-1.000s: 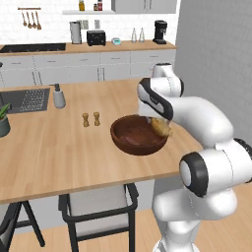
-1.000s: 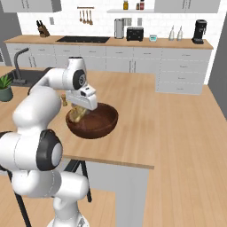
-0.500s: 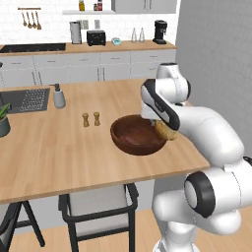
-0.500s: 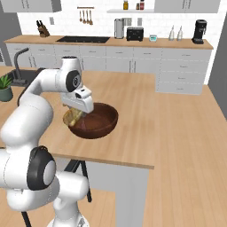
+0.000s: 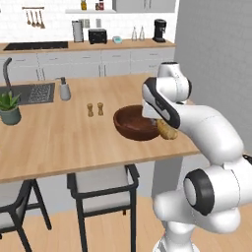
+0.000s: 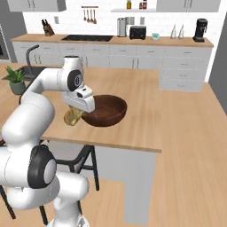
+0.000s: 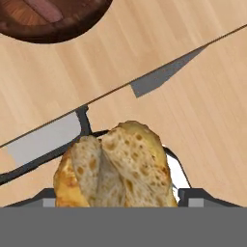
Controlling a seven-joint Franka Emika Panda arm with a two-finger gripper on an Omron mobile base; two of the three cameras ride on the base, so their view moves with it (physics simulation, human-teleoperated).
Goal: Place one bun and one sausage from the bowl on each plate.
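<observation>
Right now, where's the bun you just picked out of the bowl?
The bun is held in the gripper, just outside the wooden bowl on its near side, above the island counter's front edge by the chair.

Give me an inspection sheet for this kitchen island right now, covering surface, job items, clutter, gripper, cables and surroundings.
Surface: wooden island counter, sink set into its far left.
Job's things: dark wooden bowl near the front edge; a sausage lies inside; one bun held outside the bowl, past its rim near the counter edge. Plates: nothing seen.
Clutter: two small shakers, soap dispenser, potted plant.
Gripper: gripper shut on the bun, beside the bowl.
Cables: nothing seen.
Surroundings: chair under the island; back counter with toaster and coffee machine; knife block.
</observation>
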